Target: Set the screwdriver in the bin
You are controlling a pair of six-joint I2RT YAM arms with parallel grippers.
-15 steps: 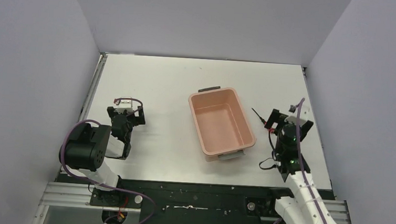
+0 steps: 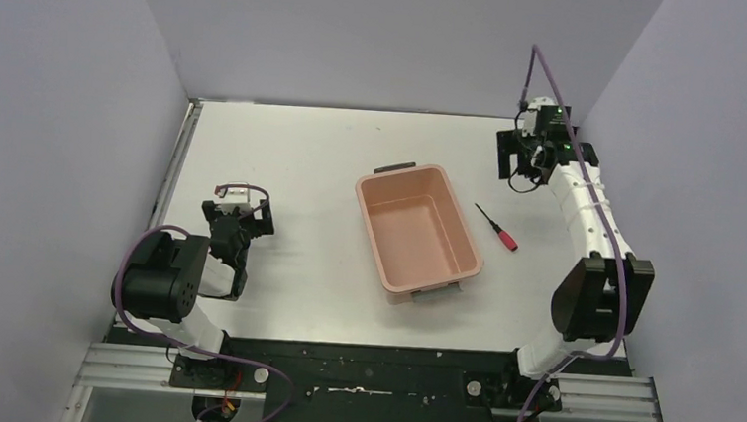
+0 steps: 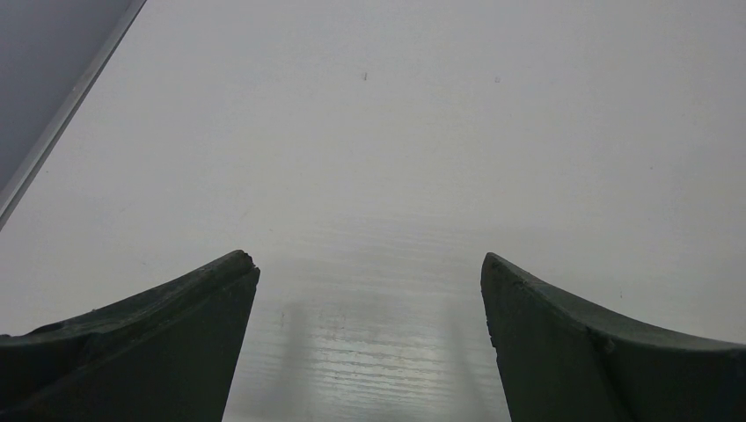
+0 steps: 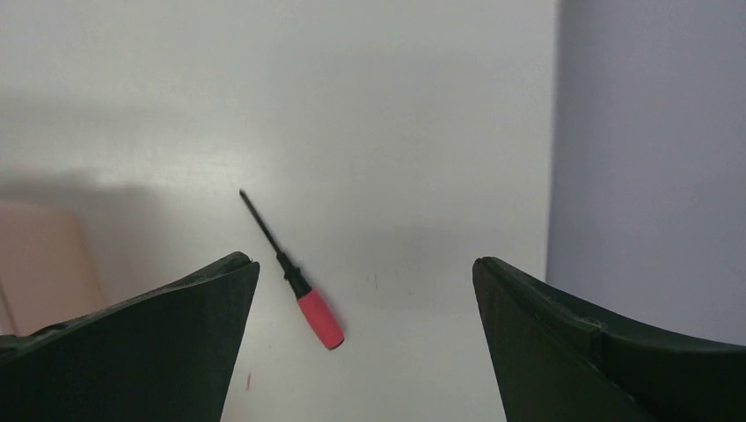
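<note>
Right arm has swung up and out to the far right corner; right gripper [image 2: 518, 164] was low beside the screwdriver [image 2: 497, 228], now well past it. Left gripper [image 2: 238, 223] unchanged, fingers spread, empty. Right fingers also spread wide, holding nothing. Screwdriver lies on the table [image 2: 304, 157] just right of the bin [image 2: 418, 229], apart from it, axis diagonal: tip far-left, red handle near-right. Right arm is nearer; it must come back toward its base.
</note>
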